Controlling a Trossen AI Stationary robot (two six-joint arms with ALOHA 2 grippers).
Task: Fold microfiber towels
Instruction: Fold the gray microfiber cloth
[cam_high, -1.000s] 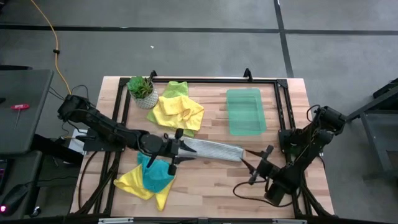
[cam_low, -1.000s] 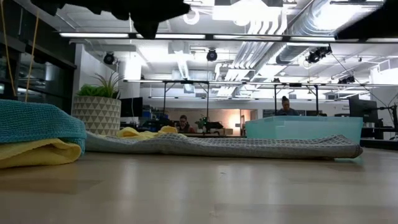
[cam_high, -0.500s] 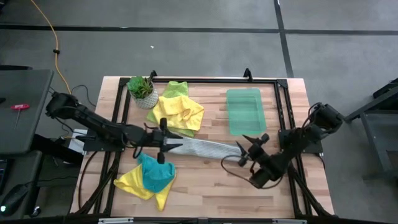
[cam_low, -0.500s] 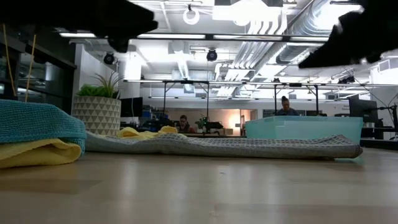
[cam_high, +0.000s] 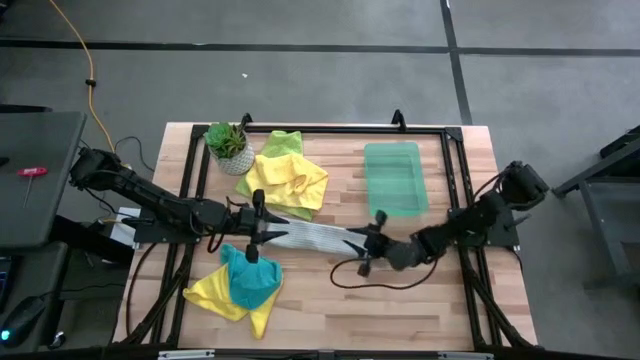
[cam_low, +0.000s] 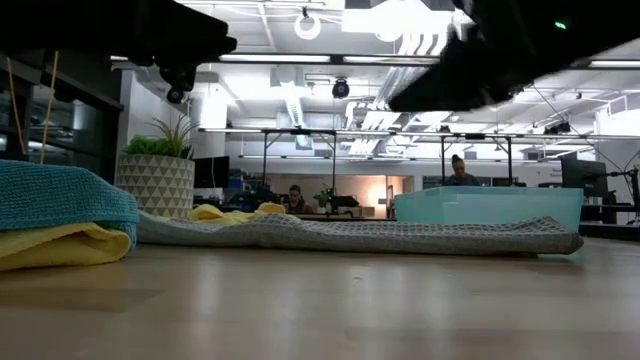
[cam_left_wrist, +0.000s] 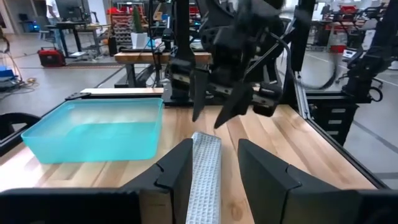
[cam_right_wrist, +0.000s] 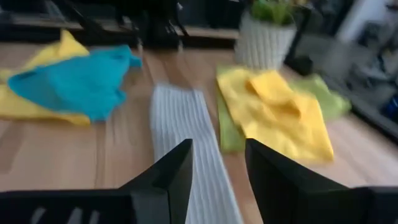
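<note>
A grey microfiber towel (cam_high: 315, 236), folded into a long narrow strip, lies flat on the wooden table (cam_high: 330, 300) at mid-table, running left to right. My left gripper (cam_high: 272, 230) hovers open over the strip's left end and points toward the table's right edge. In the left wrist view its fingers frame the strip (cam_left_wrist: 205, 168). My right gripper (cam_high: 350, 242) hovers open over the strip's right end, pointing left, with the strip (cam_right_wrist: 183, 124) showing between its fingers. In the low view the strip (cam_low: 350, 235) rests on the table with both arms above it.
A yellow towel on a lime green one (cam_high: 285, 178) lies at the far left beside a potted plant (cam_high: 228, 145). A teal towel on a yellow one (cam_high: 245, 285) lies near left. A translucent green tray (cam_high: 393, 178) stands far right. Bare wood lies near right.
My left gripper has drawn back toward the table's left edge, still over the grey strip's left end. My right gripper has swung from the near right toward the strip's right end, turning until it points left. The strip has stayed flat where it was.
</note>
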